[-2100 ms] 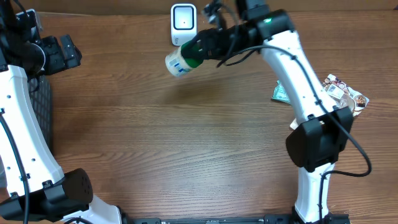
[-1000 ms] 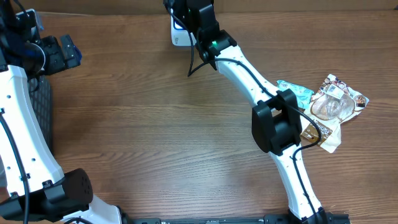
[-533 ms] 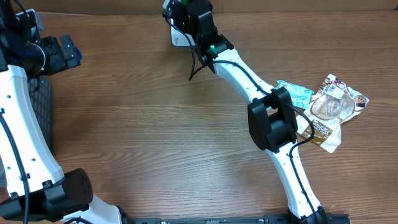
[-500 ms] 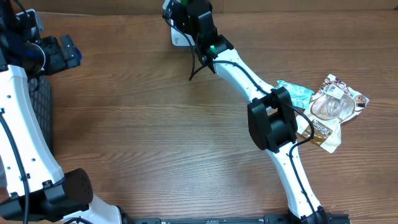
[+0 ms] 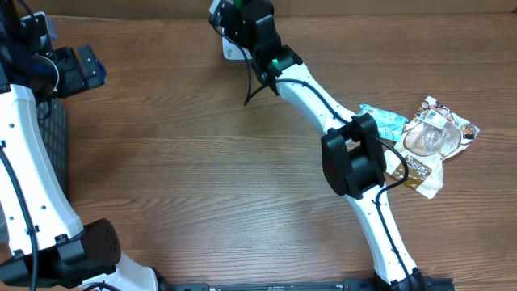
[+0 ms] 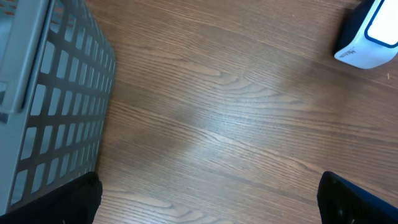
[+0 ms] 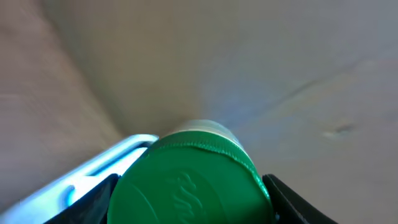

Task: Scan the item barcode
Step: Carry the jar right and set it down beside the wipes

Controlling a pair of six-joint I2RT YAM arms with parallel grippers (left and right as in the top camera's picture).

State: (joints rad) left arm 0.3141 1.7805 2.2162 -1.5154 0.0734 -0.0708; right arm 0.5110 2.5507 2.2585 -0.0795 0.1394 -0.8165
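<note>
Holding: the right pincer [image 7: 189, 190] is clenched on the green-capped bottle [image 7: 193, 177], with a dark finger on each side of the cap. Only the cap end shows in the wrist view.
Bottle's place: at the far edge of the worktop [image 5: 178, 178], left of the middle, held over the scanner [image 5: 229, 50].
Scanner: a white unit with a dark side, standing at the far edge. From overhead the right pincer and wrist cover most of it, and only its near end shows.
Left pincer [image 5: 86, 68]: released, jaws wide apart with nothing between them. It hangs over the far left corner, well apart from the scanner.
Basket [image 6: 50, 106]: grey mesh, along the left edge, just beside the left arm [image 5: 24, 145].
Packets: a teal packet [image 5: 386, 121], a clear snack bag [image 5: 436, 129] and a brown pouch [image 5: 418, 171] lie bunched at the right edge. The brown one is just beside the right arm's elbow.
In the way: the right arm [image 5: 323, 97] stretches diagonally from the near edge to the far edge, crossing the right half of the worktop.
Open room: bare wood across the middle and the near left, between the basket and the right arm.
</note>
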